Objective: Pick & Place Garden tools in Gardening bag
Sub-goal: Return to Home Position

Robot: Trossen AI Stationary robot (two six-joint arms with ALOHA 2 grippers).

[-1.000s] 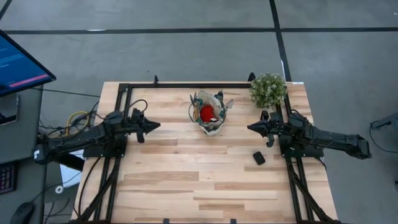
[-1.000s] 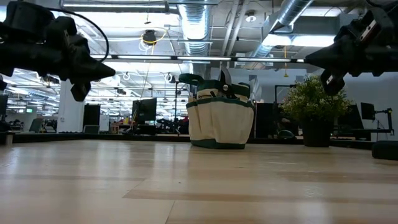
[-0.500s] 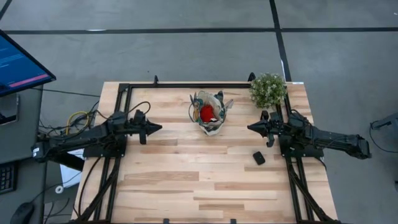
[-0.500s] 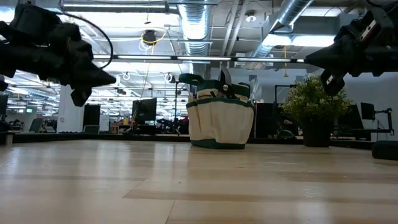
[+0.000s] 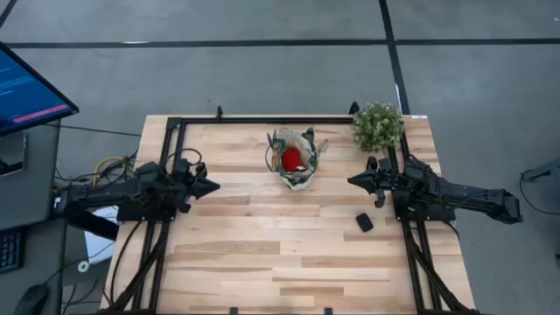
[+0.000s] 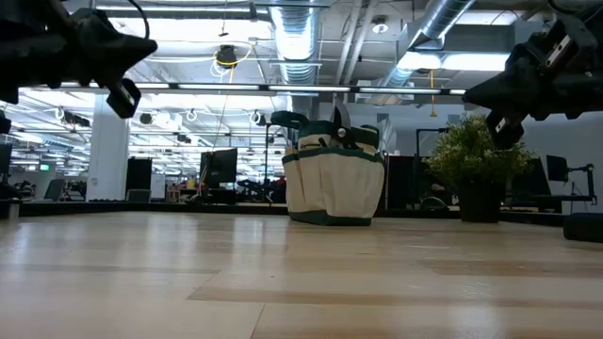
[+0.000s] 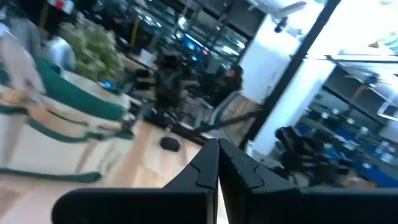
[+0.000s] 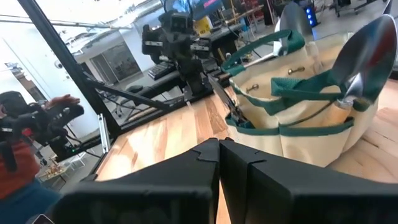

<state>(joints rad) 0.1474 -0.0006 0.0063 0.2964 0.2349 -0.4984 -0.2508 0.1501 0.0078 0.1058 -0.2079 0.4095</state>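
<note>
Gardening bag (image 5: 296, 171) stands upright at the far middle of the table (image 5: 262, 262). The red glove (image 5: 290, 158) shows in its mouth, and silver heads and pale handles poke above the rim. In the right wrist view a trowel (image 8: 368, 53) sits blade-up in an outer pocket. I see no tool lying loose on the boards.

Left gripper (image 5: 214, 185) hangs above the table to the left of the bag and well apart from it. Its fingers are pressed together with nothing between them. Right gripper (image 5: 353, 181) mirrors it on the other side, also pressed together and empty. Both point toward the bag.

Judgement: loading looks done and only parking the arms remains.

Risks:
- The right arm lies between the potted plant (image 5: 377, 126) and a small black block (image 5: 364, 222). A wide swing could brush the foliage or knock the block.
- The bag looks top-heavy with tools sticking out. Any pass near its loop handles could snag one and tip it.
</note>
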